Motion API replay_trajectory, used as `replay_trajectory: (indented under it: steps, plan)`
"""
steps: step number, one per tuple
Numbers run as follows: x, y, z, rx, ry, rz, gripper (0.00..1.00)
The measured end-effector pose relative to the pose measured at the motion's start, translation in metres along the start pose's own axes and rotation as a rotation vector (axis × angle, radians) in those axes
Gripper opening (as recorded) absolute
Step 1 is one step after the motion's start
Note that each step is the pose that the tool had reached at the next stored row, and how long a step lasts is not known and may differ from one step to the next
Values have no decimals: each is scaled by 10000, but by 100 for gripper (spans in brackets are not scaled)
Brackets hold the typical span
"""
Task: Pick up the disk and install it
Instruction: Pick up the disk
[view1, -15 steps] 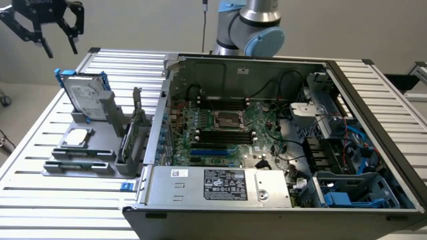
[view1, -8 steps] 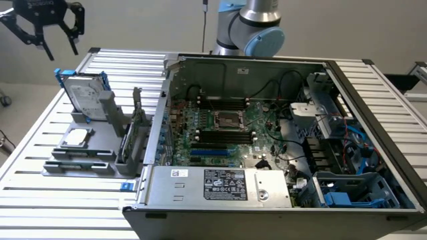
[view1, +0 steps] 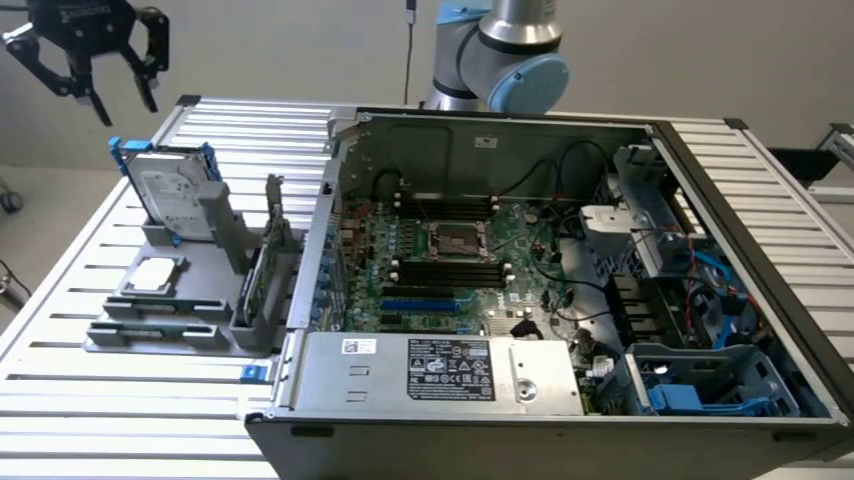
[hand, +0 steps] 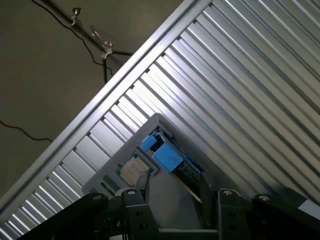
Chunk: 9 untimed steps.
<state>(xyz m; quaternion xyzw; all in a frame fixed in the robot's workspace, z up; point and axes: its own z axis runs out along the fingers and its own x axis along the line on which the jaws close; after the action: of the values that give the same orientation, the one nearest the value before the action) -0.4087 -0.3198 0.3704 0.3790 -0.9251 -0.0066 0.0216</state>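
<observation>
Disk (view1: 174, 195) with white label, print illegible, under spread pincer (view1: 118, 105).

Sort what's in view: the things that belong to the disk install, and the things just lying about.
Belongs to the job:
disk, upright in the grey rack
gripper, open, in the air above the disk, not touching it
computer case, lid off, likely where the disk goes

Just lying about:
silver chip, flat on the rack
circuit card, upright in the rack

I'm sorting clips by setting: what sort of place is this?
Probably a robotics lab bench: a slatted metal table, an opened computer case, and the disk standing in a grey fixture near the open gripper.
</observation>
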Motion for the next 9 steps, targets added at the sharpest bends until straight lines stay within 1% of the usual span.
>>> replay_trajectory:
  steps: [9]
  plan:
    - [-2,-2,55,57,46,-1633,53]
